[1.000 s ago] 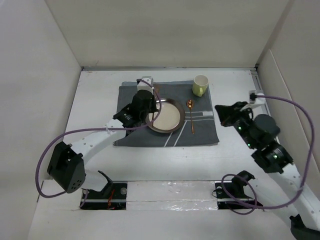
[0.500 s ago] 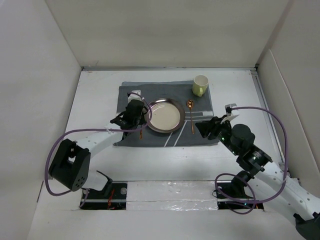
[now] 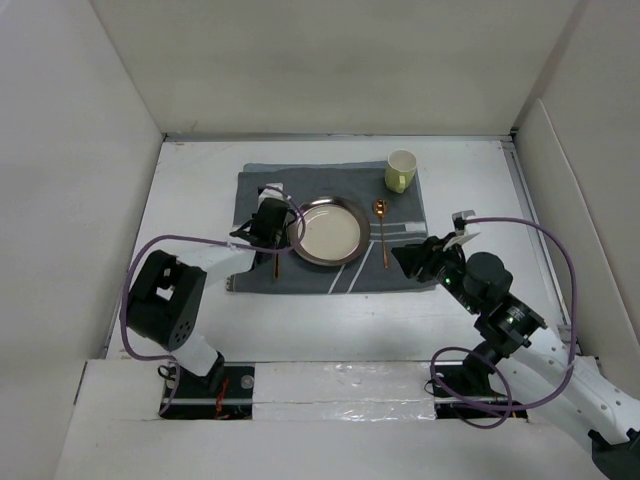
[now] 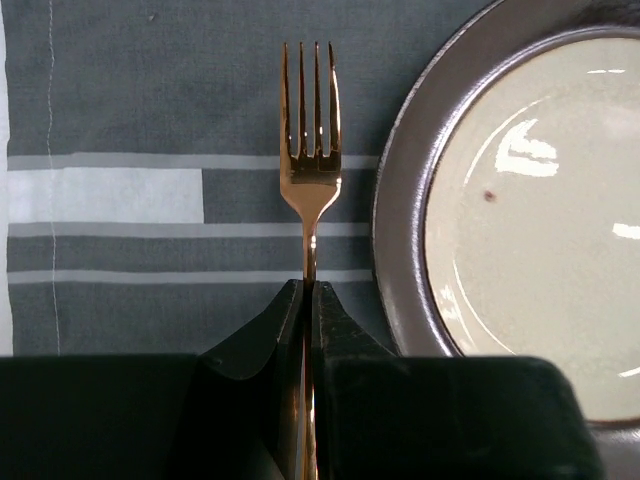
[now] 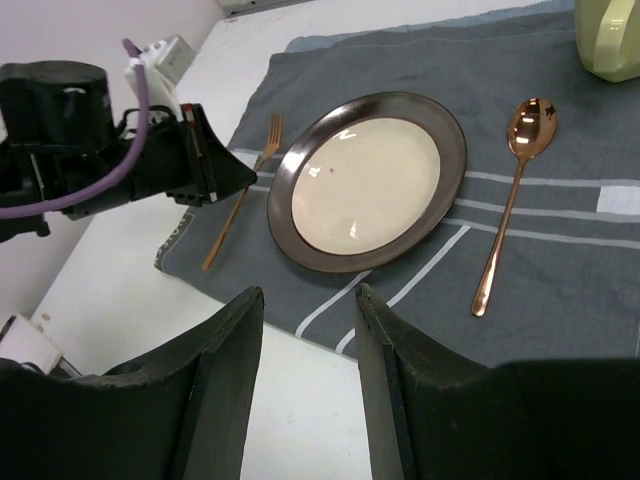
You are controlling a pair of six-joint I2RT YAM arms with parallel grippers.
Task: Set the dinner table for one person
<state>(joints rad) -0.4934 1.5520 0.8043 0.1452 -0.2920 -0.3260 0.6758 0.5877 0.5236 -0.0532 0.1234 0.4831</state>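
A dark-rimmed cream plate point(image 3: 328, 230) sits in the middle of a grey striped placemat point(image 3: 300, 275) on the white dinner table point(image 3: 185, 200). My left gripper point(image 3: 268, 228) is shut on the handle of a copper fork point(image 4: 308, 170), which lies on the mat just left of the plate point(image 4: 520, 200). A copper spoon point(image 3: 382, 235) lies right of the plate and a pale green cup point(image 3: 401, 170) stands at the mat's far right corner. My right gripper point(image 5: 310, 310) is open and empty, above the mat's near right edge. The right wrist view shows the fork point(image 5: 240, 200), plate point(image 5: 365, 180) and spoon point(image 5: 510, 195).
White upright panels point(image 3: 90, 150) wall the table on the left, back and right. The left arm's purple cable point(image 3: 150, 260) loops over the table left of the mat. The right arm's cable point(image 3: 560, 250) arcs near the right panel.
My left gripper moved from over the plate's left rim down to the mat's left side, with the fork now lying there. My right gripper swung in from the right to the mat's near right corner.
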